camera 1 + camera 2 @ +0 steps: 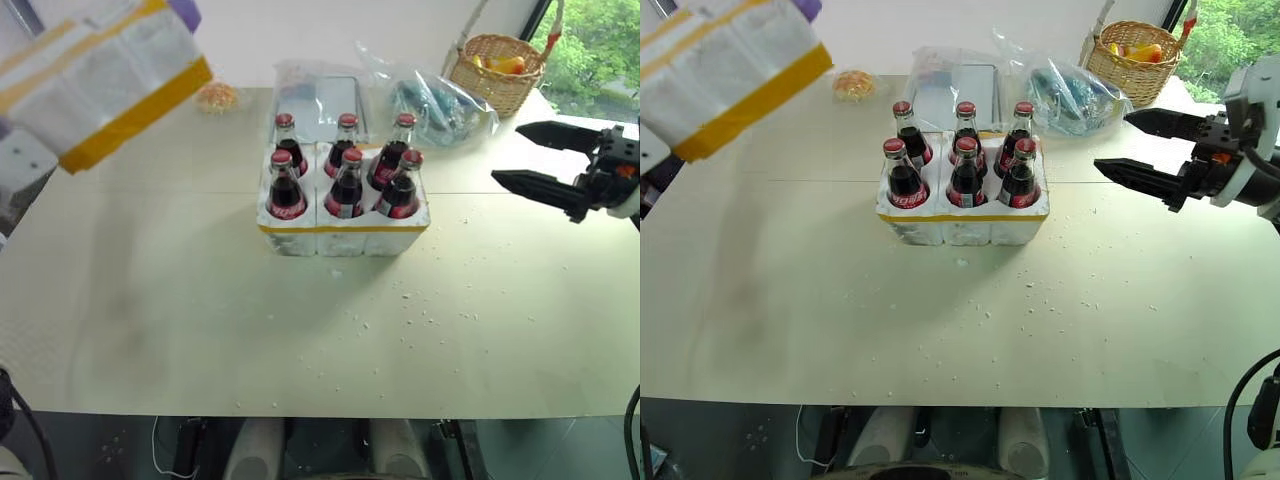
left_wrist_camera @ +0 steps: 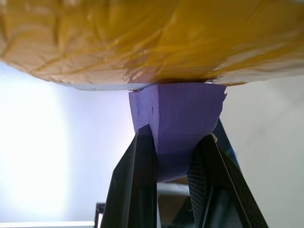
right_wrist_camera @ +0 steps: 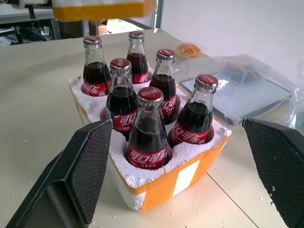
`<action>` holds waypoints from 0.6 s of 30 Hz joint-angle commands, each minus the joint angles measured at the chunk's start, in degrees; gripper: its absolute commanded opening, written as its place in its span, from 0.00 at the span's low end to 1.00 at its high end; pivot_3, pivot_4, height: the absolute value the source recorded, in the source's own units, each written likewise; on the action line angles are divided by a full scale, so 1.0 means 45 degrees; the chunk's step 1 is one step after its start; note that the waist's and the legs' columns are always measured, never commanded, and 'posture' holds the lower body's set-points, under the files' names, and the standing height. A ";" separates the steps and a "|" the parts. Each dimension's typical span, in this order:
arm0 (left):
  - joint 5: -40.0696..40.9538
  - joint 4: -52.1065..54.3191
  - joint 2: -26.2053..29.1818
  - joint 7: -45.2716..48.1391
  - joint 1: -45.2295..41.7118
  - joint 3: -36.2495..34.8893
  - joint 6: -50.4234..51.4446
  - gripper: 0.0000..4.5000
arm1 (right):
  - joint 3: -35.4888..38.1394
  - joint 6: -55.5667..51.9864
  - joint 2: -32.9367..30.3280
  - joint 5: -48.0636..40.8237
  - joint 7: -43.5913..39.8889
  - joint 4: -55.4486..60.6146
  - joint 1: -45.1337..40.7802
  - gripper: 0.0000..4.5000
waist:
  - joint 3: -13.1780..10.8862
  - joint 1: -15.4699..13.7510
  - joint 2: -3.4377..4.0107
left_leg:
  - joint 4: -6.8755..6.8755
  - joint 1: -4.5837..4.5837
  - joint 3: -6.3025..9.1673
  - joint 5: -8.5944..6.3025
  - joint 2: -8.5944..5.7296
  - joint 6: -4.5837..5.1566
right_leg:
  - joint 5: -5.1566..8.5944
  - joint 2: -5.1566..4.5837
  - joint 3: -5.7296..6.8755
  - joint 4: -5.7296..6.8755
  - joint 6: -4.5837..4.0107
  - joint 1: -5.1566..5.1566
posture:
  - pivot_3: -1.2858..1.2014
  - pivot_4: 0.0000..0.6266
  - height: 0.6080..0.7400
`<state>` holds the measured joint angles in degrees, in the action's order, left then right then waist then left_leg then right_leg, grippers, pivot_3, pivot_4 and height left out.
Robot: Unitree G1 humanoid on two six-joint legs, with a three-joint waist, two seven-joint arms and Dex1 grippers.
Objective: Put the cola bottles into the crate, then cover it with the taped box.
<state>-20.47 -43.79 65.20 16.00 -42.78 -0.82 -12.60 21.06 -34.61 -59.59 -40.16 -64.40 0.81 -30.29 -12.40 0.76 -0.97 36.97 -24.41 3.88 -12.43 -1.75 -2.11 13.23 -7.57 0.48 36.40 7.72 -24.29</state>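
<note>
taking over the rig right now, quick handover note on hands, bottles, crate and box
Left hand: shut on the purple handle of the taped box, which is lifted off the table, up and to the left of the crate.
Right hand: open, empty, right of the crate.
Crate: mid-table, all six cola bottles upright in its wells.
Done: bottles loaded.
Left: carry the box over and lower it onto the crate.

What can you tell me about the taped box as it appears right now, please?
The taped box is white styrofoam wrapped in broad, wrinkled yellow tape bands. It hangs tilted in the air at the table's far left, off the surface and apart from the crate. A purple block on it is pinched between the left gripper's black fingers.
</note>
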 commanded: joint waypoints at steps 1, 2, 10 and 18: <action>0.0368 0.1968 0.0360 0.1283 -0.1602 -0.0119 0.0222 0.10 | 0.0600 -0.0196 -0.0347 -0.0210 -0.0344 -0.0006 0.0391 1.00 | -0.0007 -0.0009 -0.0018 | 0.0001 -0.0002 0.0001 0.0000 0.0003 0.0000 | 0.0000 0.0005 0.0001 -0.0001 0.0000 0.0000 | 0.52 0.24 0.98; 0.0371 0.2414 0.0273 0.1728 -0.1965 -0.0011 0.0303 0.10 | 0.0668 -0.0067 -0.0338 -0.0113 -0.0354 0.0022 0.0553 1.00 | -0.0006 -0.0031 -0.0022 | 0.0006 -0.0007 0.0001 0.0000 0.0003 0.0000 | 0.0000 0.0006 0.0000 -0.0001 0.0001 0.0000 | 0.52 0.24 0.98; 0.0778 0.6632 -0.1136 0.4959 -0.3243 0.0907 0.1983 0.10 | 0.0722 0.0580 0.0113 0.0284 0.0213 0.0006 0.0986 1.00 | -0.0004 0.0080 -0.0021 | 0.0014 0.0000 -0.0023 0.0001 -0.0005 0.0004 | -0.0018 0.0006 -0.0038 -0.0007 0.0033 0.0006 | 0.52 0.24 0.98; 0.0612 0.9600 -0.2002 0.6525 -0.2510 0.1492 0.2983 0.10 | 0.0903 0.0775 0.0326 0.0272 0.0541 0.0062 0.1294 1.00 | -0.0005 0.0064 -0.0021 | 0.0019 -0.0001 -0.0026 -0.0006 0.0001 0.0019 | -0.0018 0.0015 -0.0049 0.0000 0.0032 0.0000 | 0.52 0.24 0.98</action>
<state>-17.54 -3.03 55.95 45.19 -53.87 6.52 0.66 22.43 -32.08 -58.20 -38.49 -62.29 -0.09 -24.49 -12.43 1.05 -1.06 37.08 -24.42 3.76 -12.45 -1.75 -2.02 13.15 -7.50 0.27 36.39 7.86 -24.29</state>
